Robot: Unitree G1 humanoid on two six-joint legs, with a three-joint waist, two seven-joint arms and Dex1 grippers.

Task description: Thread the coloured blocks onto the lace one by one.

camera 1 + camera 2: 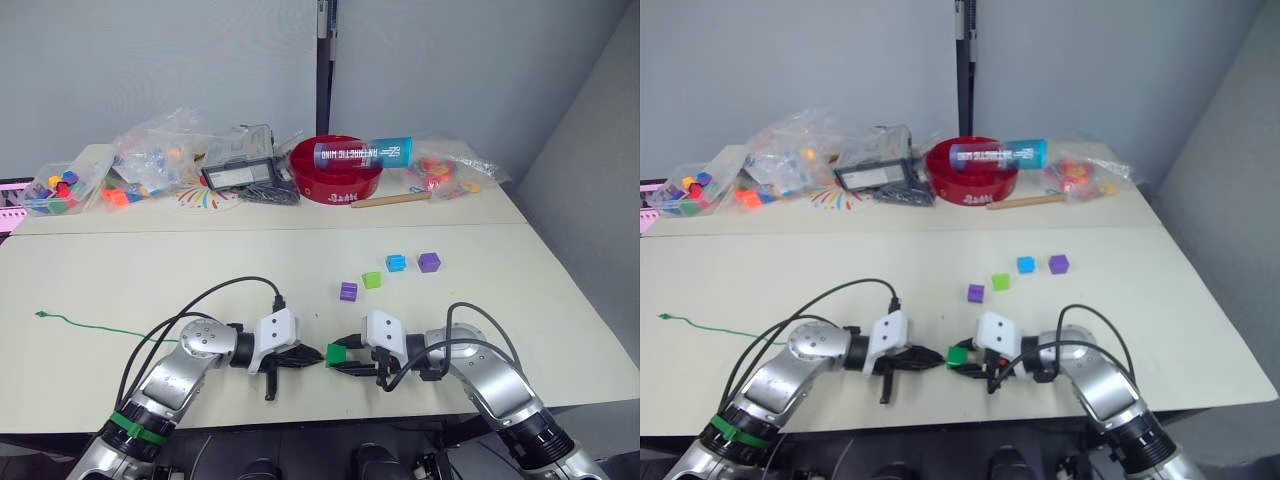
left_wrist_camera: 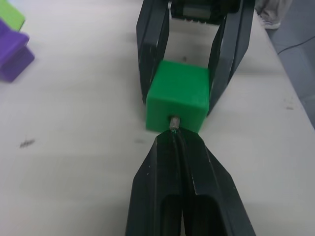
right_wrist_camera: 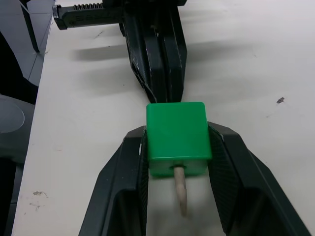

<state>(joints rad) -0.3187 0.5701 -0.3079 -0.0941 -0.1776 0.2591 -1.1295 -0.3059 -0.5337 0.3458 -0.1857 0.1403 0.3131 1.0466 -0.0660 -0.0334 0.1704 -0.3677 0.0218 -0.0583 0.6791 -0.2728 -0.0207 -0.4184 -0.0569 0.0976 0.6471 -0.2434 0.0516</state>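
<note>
On the pale worktop (image 1: 120,290), the right gripper (image 1: 345,357) has its jaws clamped on the dark green block (image 3: 177,138), with the lace (image 1: 95,326) tip poking through. The left gripper (image 1: 305,358) pinches the lace behind the tip, jaws together. Threading the first block seems underway; next, the protruding tip needs regrasping. Four blocks (image 1: 388,272) wait nearby.

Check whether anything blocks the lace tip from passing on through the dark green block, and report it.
Nothing visible blocks it. The left gripper pinches the lace right at the dark green block, which the right gripper clamps. The pale tip already pokes out the far side into the open gap between the right gripper's fingers.
</note>
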